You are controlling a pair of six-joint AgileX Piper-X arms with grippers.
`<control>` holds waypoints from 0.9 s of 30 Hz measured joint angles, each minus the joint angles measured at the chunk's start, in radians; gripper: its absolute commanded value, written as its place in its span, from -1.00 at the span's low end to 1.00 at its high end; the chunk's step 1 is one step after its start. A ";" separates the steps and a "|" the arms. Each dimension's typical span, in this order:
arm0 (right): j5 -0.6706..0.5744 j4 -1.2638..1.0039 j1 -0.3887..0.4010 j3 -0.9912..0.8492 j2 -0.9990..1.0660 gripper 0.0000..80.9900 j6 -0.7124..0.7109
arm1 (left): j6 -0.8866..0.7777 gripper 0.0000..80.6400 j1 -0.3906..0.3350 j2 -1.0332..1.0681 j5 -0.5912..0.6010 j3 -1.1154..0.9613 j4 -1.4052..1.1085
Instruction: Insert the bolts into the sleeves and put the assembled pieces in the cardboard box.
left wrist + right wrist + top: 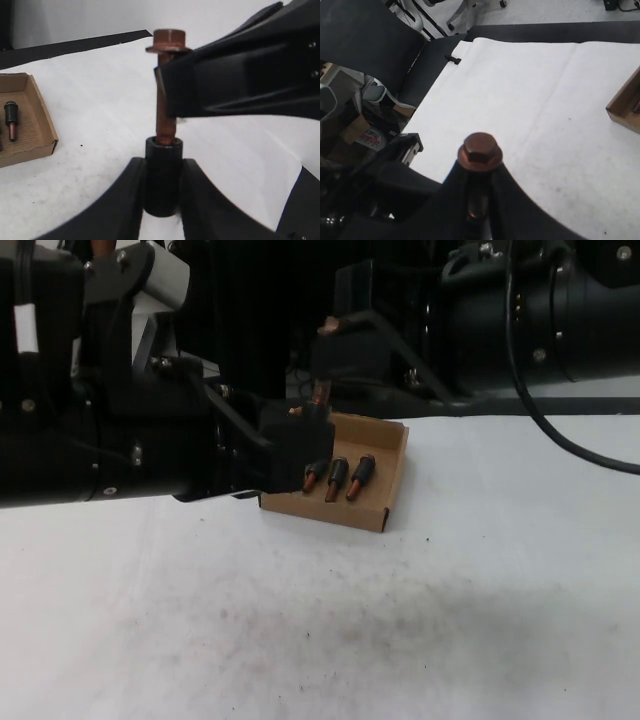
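Insertion step: your left pincer (pixel 163 187) grasped the sleeve (pixel 163 172), right pincer (pixel 479 182) the bolt (pixel 166 75); you next needed a straight push.

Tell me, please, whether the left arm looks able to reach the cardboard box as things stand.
Probably, but not yet: the left pincer is shut on the sleeve, whose mouth holds the tip of the bolt gripped by the right pincer. The cardboard box sits nearby, open on top.
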 measured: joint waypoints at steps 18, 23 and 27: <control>-0.039 0.018 0.009 0.000 -0.006 0.15 -0.007 | 0.002 -0.98 0.000 0.000 0.005 0.004 -0.026; -0.035 0.032 0.018 0.000 -0.014 0.11 0.008 | 0.004 -0.98 0.003 0.000 -0.029 0.006 -0.051; -0.035 0.088 0.018 0.000 -0.014 0.11 0.014 | 0.004 -0.98 0.003 0.000 -0.030 0.006 -0.060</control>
